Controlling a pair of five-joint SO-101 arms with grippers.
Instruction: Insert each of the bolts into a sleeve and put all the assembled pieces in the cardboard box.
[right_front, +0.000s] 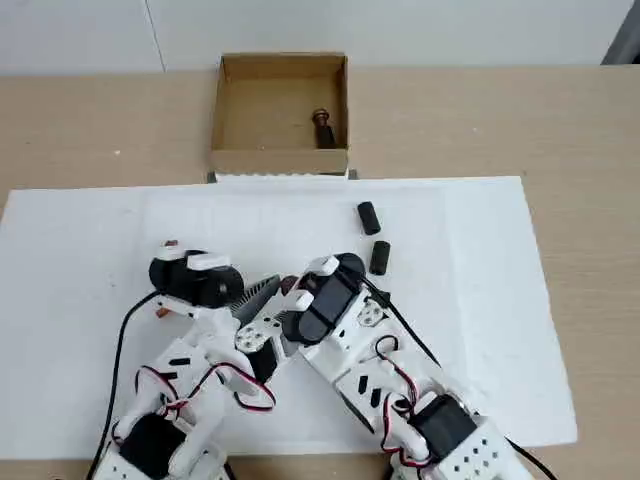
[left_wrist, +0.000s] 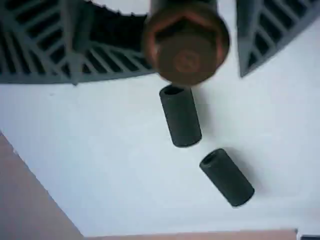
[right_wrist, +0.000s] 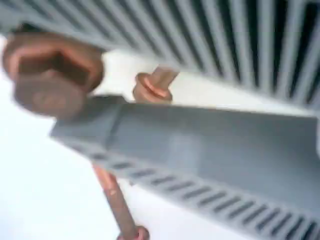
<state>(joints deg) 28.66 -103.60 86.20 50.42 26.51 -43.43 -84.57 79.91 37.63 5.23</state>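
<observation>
Up close in the left wrist view, a bolt (left_wrist: 187, 47) sits at the mouth of the left claw (left_wrist: 196, 75). Its head is turned flat toward the camera, so its long axis runs straight away and the shaft is hidden behind the head. Whether that claw is clamped on it I cannot tell. Just beyond lie two sleeves on the white paper (right_front: 80, 300). The near sleeve (left_wrist: 181, 116) has an open end facing the bolt head and lies roughly in line with it. The far sleeve (left_wrist: 227, 176) lies slanted and apart from the first. From above, the right claw (right_front: 298, 290) meets the left one over the paper, and its state cannot be made out either. The right wrist view is blurred: a big bolt head fills one corner, and two loose bolts (right_wrist: 117, 205) lie on the paper, each partly cut off. In the cardboard box (right_front: 230, 110), one finished piece (right_front: 322, 128) lies by a side wall, its head toward the far wall.
</observation>
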